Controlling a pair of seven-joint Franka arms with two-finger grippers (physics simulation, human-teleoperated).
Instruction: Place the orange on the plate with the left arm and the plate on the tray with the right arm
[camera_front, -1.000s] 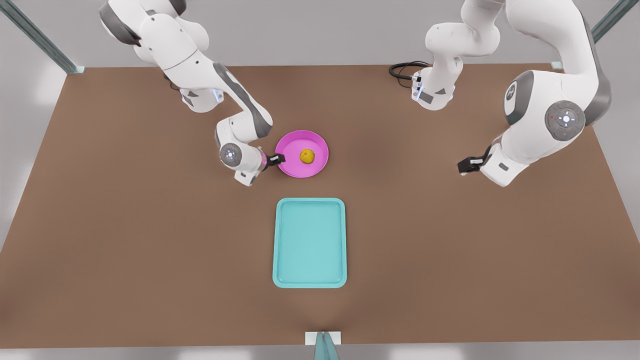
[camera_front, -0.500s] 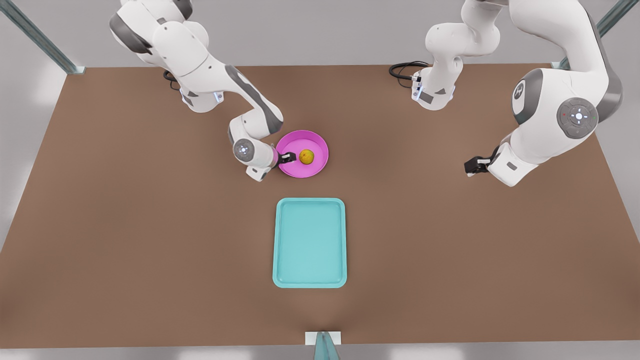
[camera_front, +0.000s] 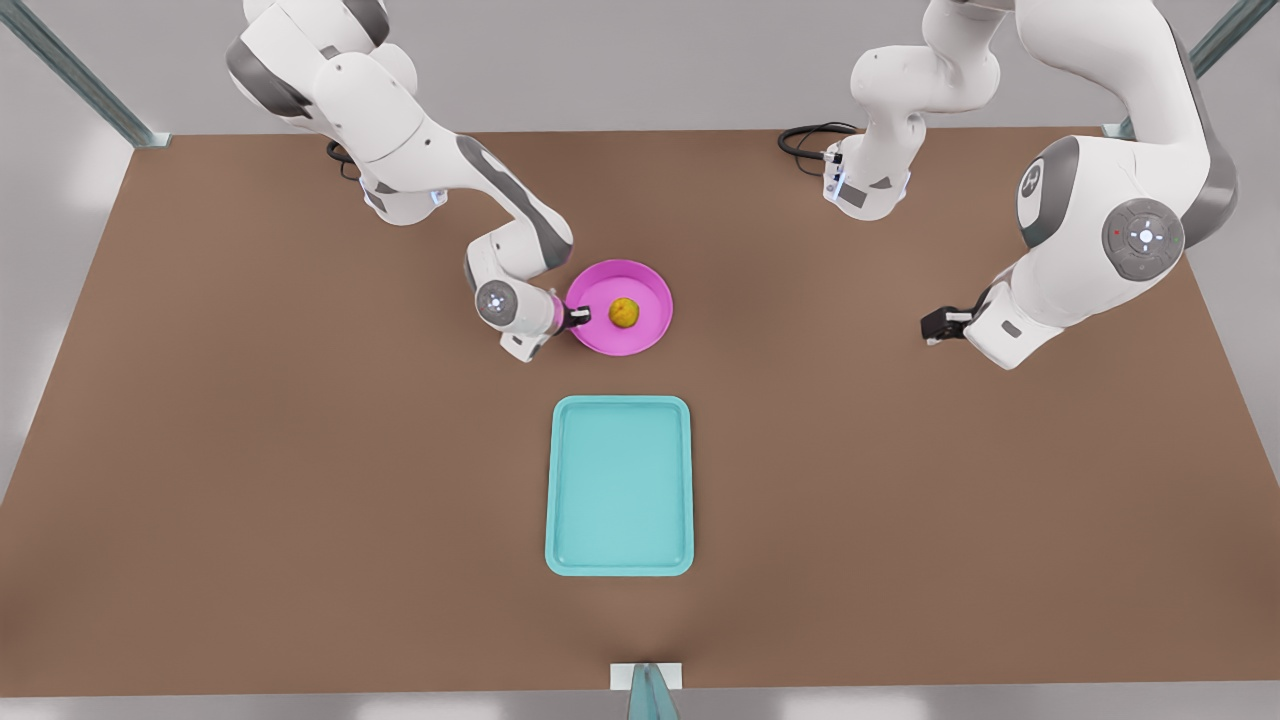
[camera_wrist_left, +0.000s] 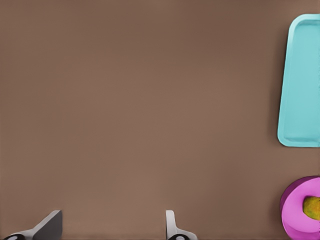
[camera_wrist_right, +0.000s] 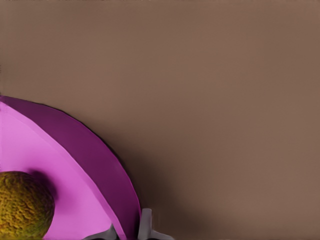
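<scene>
- My right gripper (camera_front: 580, 317) sits at the rim of the plate (camera_front: 648, 322) on the front view's left. In the right wrist view its fingertips (camera_wrist_right: 144, 226) stand close together with the pink rim wall pinched between them, so I judge it clamped on the plate.
- My left gripper (camera_front: 932, 326) hangs over bare table (camera_front: 250, 450) on the front view's right, well apart from everything. Its fingers (camera_wrist_left: 170, 225) stand wide apart with nothing between them, and that arm waits.
- The orange (camera_front: 624, 312) lies inside the plate, near its middle, so I judge the first half of the task done. The tray (camera_front: 620, 540) lies empty on the table, nearer the camera than the plate and apart from it.
- The hold is on one edge only. If I lift fast, the far side of the plate may sag and the rim may slip out of my fingers.
- A tilted plate lets the orange roll. It is round and loose, and the rim is low, so it may roll over the edge onto the table.
- If I drag the plate instead of lifting, its edge may catch the tray's raised rim and shove the tray away.
- The plate looks about as wide as the tray. If I set it down off-centre, it may perch on the tray's rim and tip.
- Opening my fingers before the plate sits flat may jolt the orange loose.
</scene>
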